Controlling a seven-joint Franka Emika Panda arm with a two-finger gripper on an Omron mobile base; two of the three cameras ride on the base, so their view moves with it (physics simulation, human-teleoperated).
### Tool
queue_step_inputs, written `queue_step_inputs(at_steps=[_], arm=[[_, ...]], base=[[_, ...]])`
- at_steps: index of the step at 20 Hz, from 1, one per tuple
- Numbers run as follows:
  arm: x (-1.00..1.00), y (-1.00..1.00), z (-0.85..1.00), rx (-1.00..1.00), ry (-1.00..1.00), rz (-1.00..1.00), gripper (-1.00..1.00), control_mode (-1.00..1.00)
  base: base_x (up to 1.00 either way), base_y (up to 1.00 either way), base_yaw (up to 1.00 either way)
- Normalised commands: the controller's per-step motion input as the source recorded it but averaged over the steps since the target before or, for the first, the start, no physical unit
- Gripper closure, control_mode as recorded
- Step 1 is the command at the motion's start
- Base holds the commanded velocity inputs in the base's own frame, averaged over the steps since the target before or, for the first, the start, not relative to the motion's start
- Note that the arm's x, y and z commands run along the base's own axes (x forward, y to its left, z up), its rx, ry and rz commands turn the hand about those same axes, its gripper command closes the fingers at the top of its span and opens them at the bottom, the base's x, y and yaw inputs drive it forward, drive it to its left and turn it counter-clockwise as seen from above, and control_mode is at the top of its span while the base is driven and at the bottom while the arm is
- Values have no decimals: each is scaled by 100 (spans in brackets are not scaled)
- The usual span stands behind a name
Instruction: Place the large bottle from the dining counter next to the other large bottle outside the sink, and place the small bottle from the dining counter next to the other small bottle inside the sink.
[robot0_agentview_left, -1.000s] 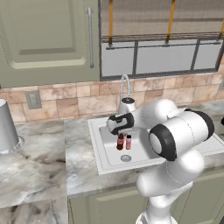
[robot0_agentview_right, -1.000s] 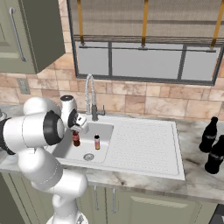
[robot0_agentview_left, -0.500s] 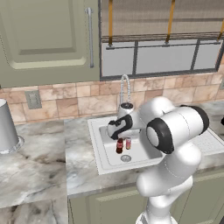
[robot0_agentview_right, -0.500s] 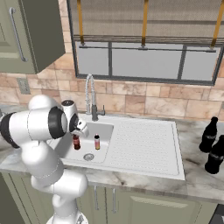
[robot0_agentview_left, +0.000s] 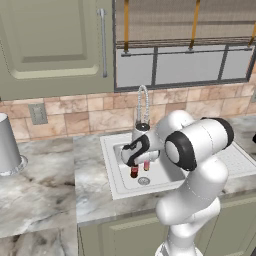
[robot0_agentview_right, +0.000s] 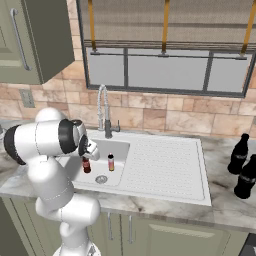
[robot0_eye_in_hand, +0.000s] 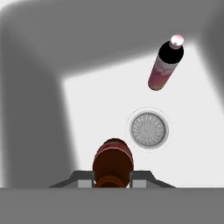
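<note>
- Your small brown bottle stands upright between the two finger tips, which are clamped on it from either side; you see it from above in the hand view, and low inside the basin in the base views.
- Your gripper points straight down into the sink, with the held bottle over the basin floor just beside the round drain.
- The second small bottle, pink-labelled with a pale cap, stands upright on the basin floor beyond the drain, apart from the held bottle; in the right base view it sits to the right of it.
- The curved metal faucet rises behind the basin, and the ribbed drainboard stretches to its right.
- Two tall black bottles stand close together on the marbled worktop, outside the sink and well apart from the basin.
- A grey cylindrical container stands on the worktop far to the left of the sink.
- Your white arm bends over the front edge of the worktop above the green cabinets.
</note>
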Motion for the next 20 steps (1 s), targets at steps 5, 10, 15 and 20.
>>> queue_step_inputs(at_steps=[5,10,15,20], arm=[[0,6,-20,0,-2,-1,100,-100],[0,0,-15,0,0,-1,100,-100],[0,0,-9,0,0,-1,100,-100],[0,0,-13,0,0,-1,100,-100]], base=[[0,0,0],[0,0,0],[0,0,0],[0,0,0]])
